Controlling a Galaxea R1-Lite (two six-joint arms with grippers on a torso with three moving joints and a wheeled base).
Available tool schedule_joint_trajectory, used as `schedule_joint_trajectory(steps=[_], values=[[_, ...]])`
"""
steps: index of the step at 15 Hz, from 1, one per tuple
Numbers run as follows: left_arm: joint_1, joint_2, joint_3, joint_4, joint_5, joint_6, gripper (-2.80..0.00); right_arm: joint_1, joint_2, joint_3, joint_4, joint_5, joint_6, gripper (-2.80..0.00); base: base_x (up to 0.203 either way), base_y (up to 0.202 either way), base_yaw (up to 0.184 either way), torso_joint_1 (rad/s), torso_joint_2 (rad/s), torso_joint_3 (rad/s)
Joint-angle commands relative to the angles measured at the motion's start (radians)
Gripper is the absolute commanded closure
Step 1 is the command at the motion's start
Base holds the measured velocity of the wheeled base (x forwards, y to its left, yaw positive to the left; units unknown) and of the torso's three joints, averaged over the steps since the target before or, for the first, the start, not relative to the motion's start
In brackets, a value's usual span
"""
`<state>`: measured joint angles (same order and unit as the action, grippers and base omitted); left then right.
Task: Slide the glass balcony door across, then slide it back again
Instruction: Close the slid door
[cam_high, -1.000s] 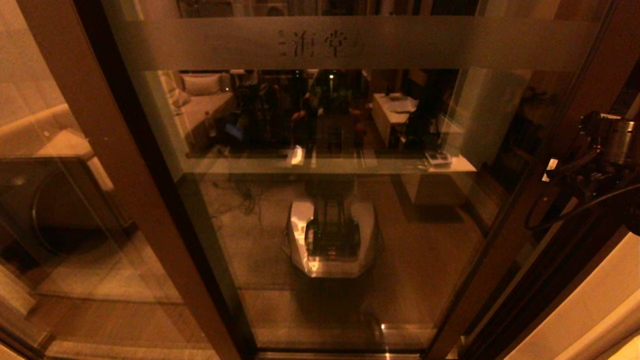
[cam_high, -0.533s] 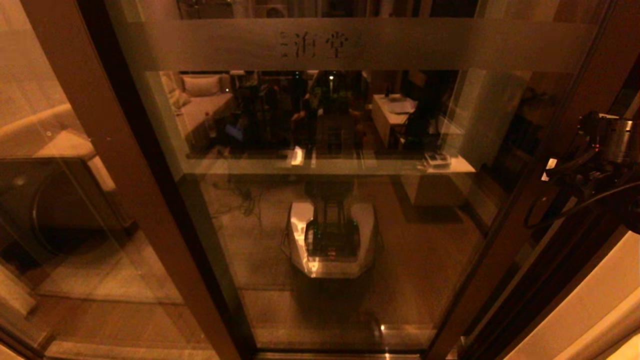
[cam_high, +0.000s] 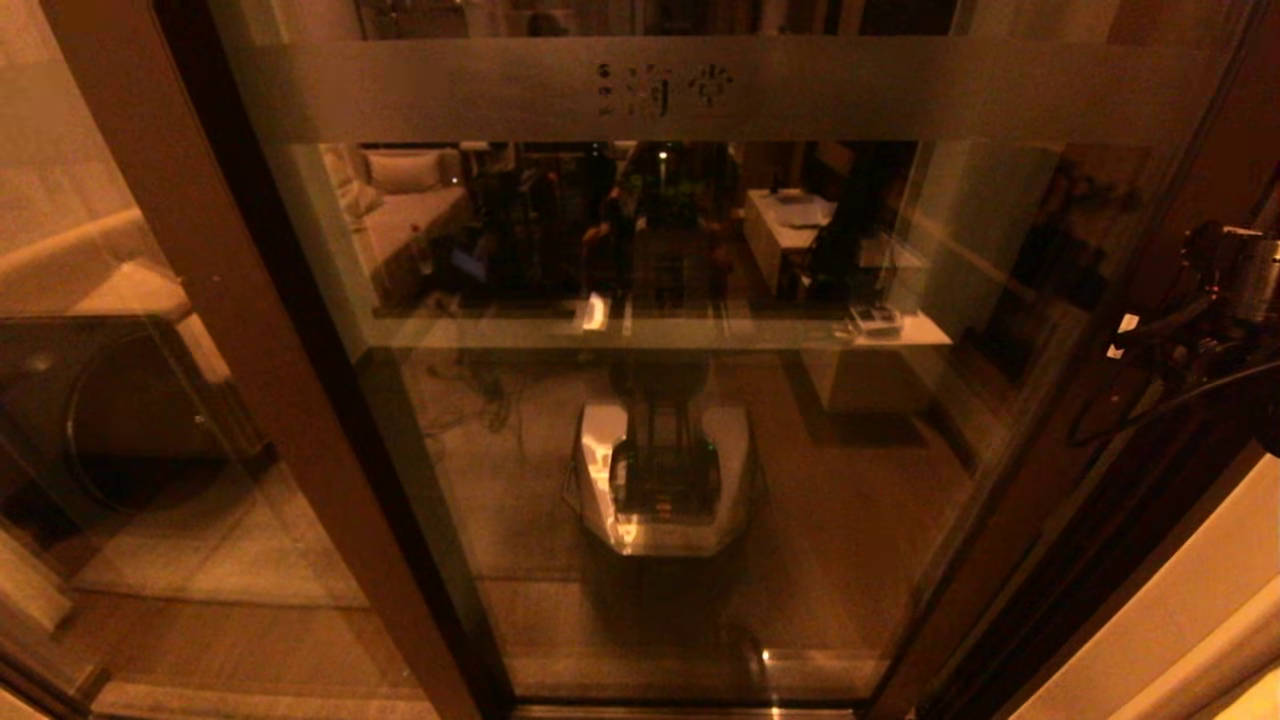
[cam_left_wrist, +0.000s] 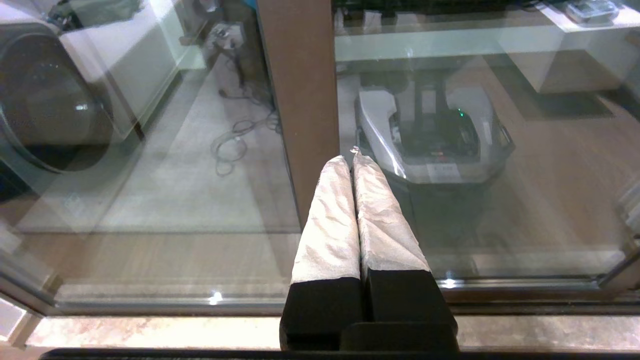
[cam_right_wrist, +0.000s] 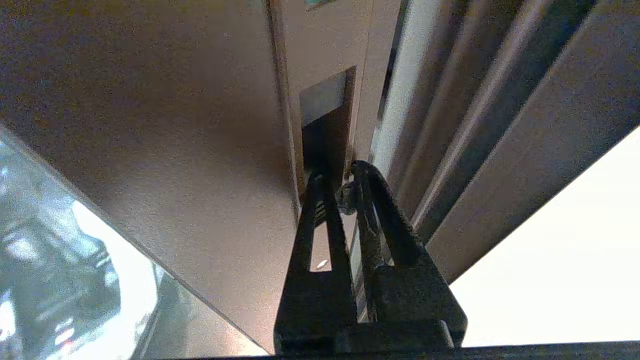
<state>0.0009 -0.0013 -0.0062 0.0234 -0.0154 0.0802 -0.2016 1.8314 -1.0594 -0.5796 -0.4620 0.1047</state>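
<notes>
Glass door: tall panel in a dark brown frame, frosted band with faint characters near its top, seen whole in the head view only. Right end effector: at the door's right stile; only the right wrist view shows one fingertip inside the slot handle and the other just outside the stile edge, fingers nearly together, hooked there. Left end effector: wrapped fingers pressed together, empty, before the lighter brown post; absent from the head view.

Right end effector nearly closed.
</notes>
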Motion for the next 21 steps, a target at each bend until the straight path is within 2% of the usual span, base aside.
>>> schedule_joint_trajectory(steps=[1,3,9,13,16,21], values=[[0.001,0.000,0.000,0.000,0.000,0.001,0.00,-0.013,-0.027,0.010,0.005,0.021,-0.009,0.00,0.000,0.000,0.000,0.000,0.00,0.000],[0.001,0.000,0.000,0.000,0.000,0.000,0.00,-0.038,-0.060,0.021,0.006,0.080,-0.019,0.00,0.000,0.000,0.000,0.000,0.00,0.000],[0.000,0.000,0.000,0.000,0.000,0.000,0.00,-0.088,-0.062,0.010,0.007,0.121,-0.025,0.00,0.000,0.000,0.000,0.000,0.00,0.000],[0.001,0.000,0.000,0.000,0.000,0.001,0.00,-0.082,-0.064,0.021,0.010,0.124,-0.025,0.00,0.000,0.000,0.000,0.000,0.00,0.000],[0.001,0.000,0.000,0.000,0.000,0.001,0.00,-0.081,-0.058,0.022,0.012,0.169,-0.022,0.00,0.000,0.000,0.000,0.000,0.00,0.000],[0.001,0.000,0.000,0.000,0.000,0.001,0.00,-0.082,-0.024,0.010,0.010,0.171,-0.017,0.00,0.000,0.000,0.000,0.000,0.00,0.000]])
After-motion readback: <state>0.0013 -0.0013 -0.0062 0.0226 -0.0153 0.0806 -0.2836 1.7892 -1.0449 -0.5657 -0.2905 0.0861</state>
